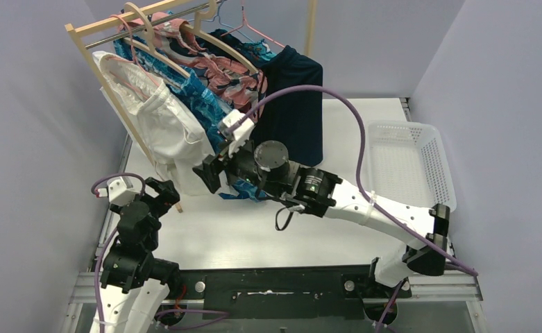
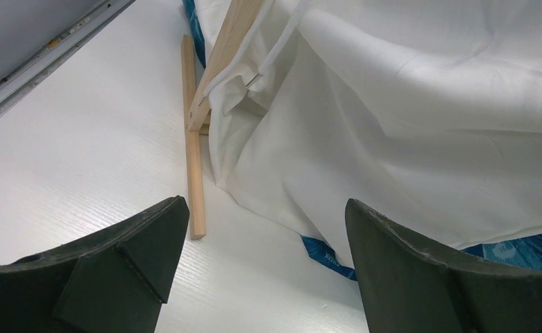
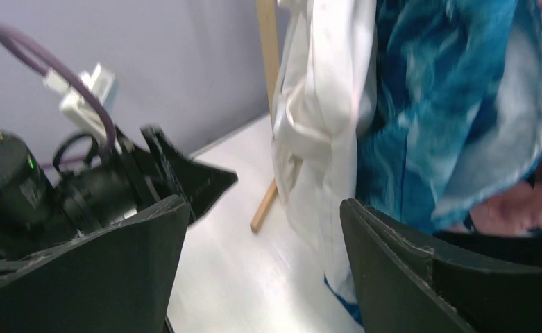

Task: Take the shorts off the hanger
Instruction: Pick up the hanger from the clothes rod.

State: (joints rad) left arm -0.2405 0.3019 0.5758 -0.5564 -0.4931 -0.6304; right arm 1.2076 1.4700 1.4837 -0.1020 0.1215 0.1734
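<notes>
top view: a wooden rack [image 1: 108,83] stands tilted at the far left of the counter [image 1: 254,229] with the shorts still on their hangers [image 1: 216,43] – white shorts [image 1: 164,128] nearest the front, then blue wave-patterned shorts [image 1: 202,104], pink-and-navy floral shorts [image 1: 219,69] and dark navy shorts [image 1: 295,111] at the right end. the right gripper [image 1: 211,172] reaches across to the lower hems of the white and blue pairs. the left gripper [image 1: 162,195] sits low beside the rack's near foot. a white basket [image 1: 407,163] lies well apart on the right.

left wrist view: the left gripper [image 2: 264,257] is spread wide and holds nothing. ahead of it the white shorts [image 2: 407,125] hang down onto the counter, a drawstring dangling by the rack's slanted post. the rack's foot [image 2: 193,139] lies flat just beside the cloth, and a blue hem peeks out beneath the white.

right wrist view: the right gripper [image 3: 264,263] is also spread, nothing between its fingers [image 3: 420,277]. the white shorts [image 3: 323,104] hang just ahead, with the blue wave-patterned shorts [image 3: 448,104] right behind them – whether a finger touches the cloth, i cannot tell. the left gripper [image 3: 184,177] shows at the left.
</notes>
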